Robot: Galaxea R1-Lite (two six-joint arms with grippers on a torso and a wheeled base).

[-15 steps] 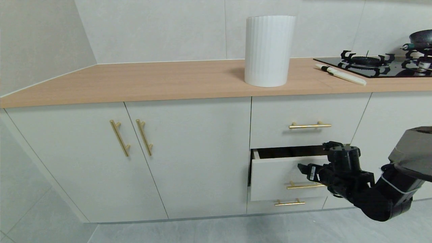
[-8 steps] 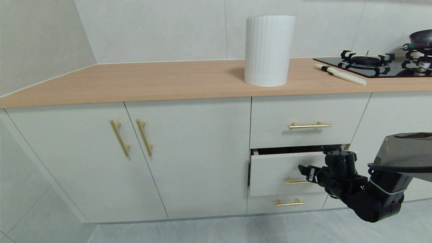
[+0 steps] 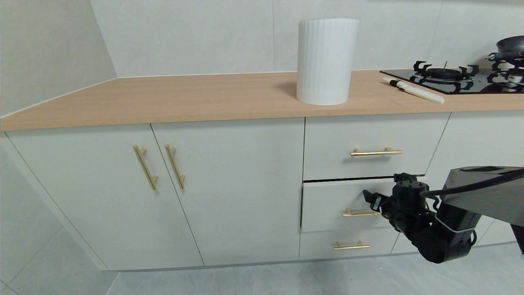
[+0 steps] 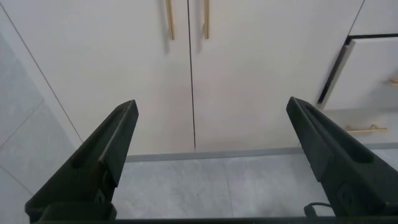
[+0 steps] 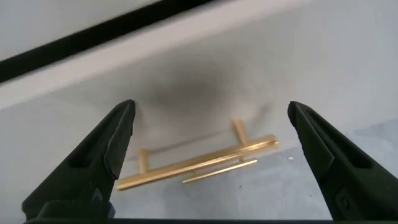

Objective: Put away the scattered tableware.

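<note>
Tableware: head view, we see one pale utensil (image 3: 413,91) on the surface (image 3: 184,98), 3 o'clock of the white canister (image 3: 325,61), not yet stored. Middle drawer (image 3: 327,200) is nearly shut, right gripper (image 3: 372,200) at its handle (image 3: 360,212). L wrist: left gripper (image 4: 211,106) jaws wide, empty. R wrist: jaws wide, handle between them.

No legible text or labels.

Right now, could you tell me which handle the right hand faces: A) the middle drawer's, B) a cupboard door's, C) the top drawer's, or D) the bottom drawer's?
A: the open right hand is level with the middle drawer, its handle straight ahead.
</note>
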